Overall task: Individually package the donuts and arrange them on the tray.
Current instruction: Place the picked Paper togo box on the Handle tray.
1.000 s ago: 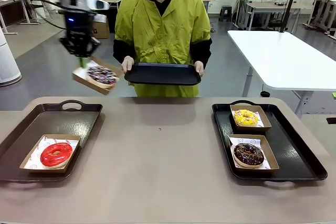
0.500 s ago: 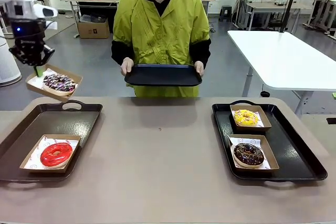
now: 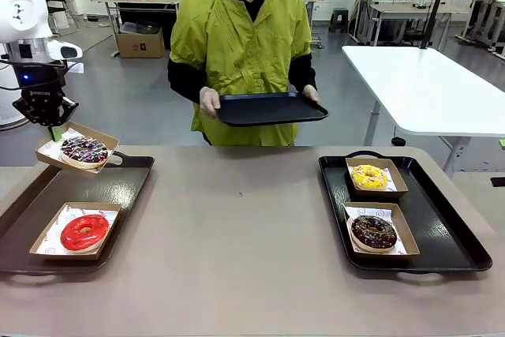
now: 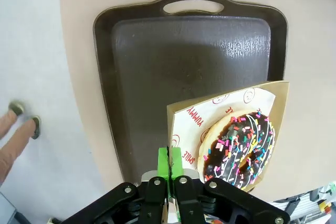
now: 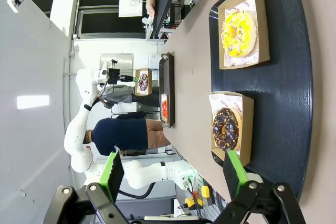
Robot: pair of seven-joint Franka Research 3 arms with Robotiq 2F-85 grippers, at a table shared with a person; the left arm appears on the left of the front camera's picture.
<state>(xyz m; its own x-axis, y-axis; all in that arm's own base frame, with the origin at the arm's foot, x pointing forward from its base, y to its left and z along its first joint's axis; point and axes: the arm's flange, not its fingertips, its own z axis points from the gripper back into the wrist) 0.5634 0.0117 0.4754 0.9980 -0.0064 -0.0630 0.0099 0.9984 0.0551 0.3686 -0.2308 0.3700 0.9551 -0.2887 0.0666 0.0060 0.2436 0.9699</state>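
The left gripper [image 3: 55, 126] is clamped tight on the edge of a cardboard box [image 3: 101, 140] that holds the purple-dark iced donut [image 3: 84, 149]; in the left wrist view the green pads [image 4: 170, 162] pinch the box's near corner, and the donut lies just beyond and to one side of them, above the left tray [image 3: 118, 187]. The red donut [image 3: 84, 231] sits boxed on that tray. The right gripper [image 5: 170, 174] stands wide open and empty above the right tray [image 3: 442, 226], which carries the yellow donut [image 3: 369, 176] and chocolate donut [image 3: 373, 231].
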